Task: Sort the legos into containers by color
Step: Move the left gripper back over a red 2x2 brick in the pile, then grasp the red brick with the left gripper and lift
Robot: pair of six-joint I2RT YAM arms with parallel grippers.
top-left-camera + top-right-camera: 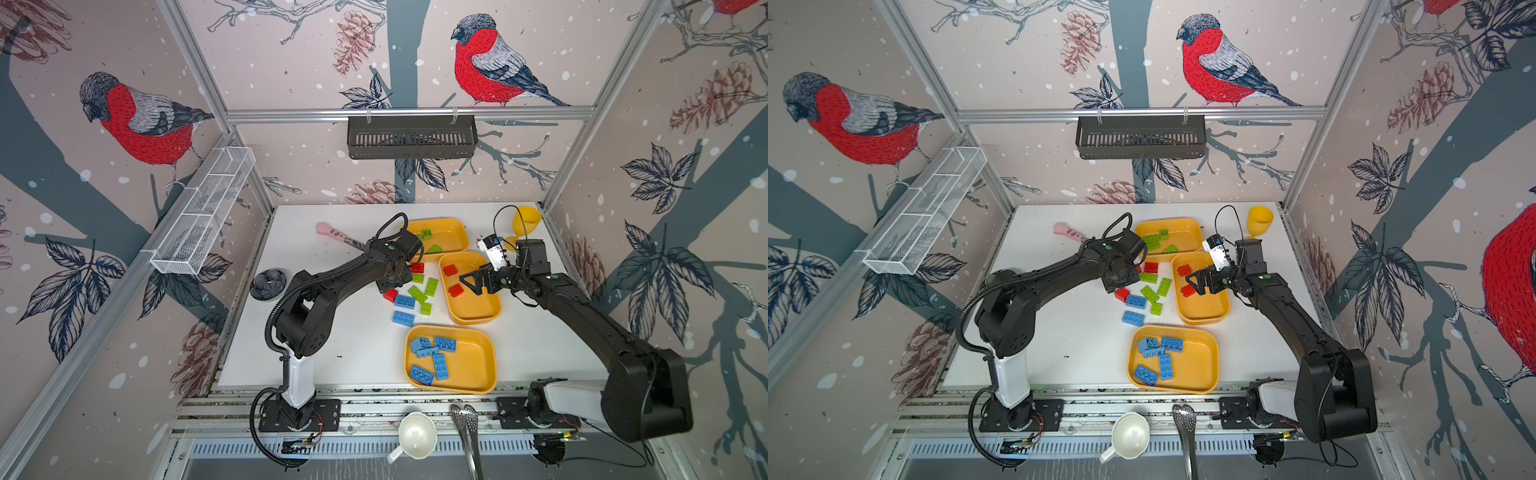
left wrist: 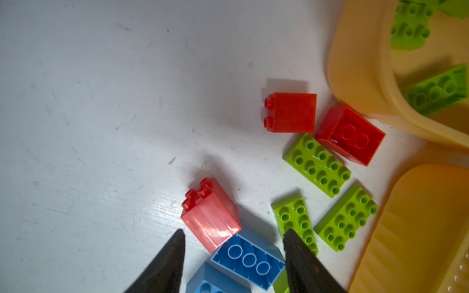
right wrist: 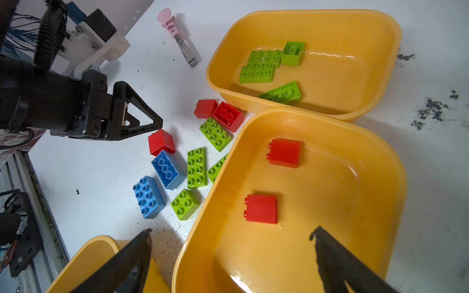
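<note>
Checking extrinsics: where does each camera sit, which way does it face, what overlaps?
Top views: high at the front, looking down and back at the table; left arm and right arm show whole.
Left wrist: on the left arm, looking down past its fingertips at a red brick on the table.
Right wrist: on the right arm over the middle tray, facing the left hand; own fingertips show.
Shared: that red brick shows in both wrist views and both top views.
</note>
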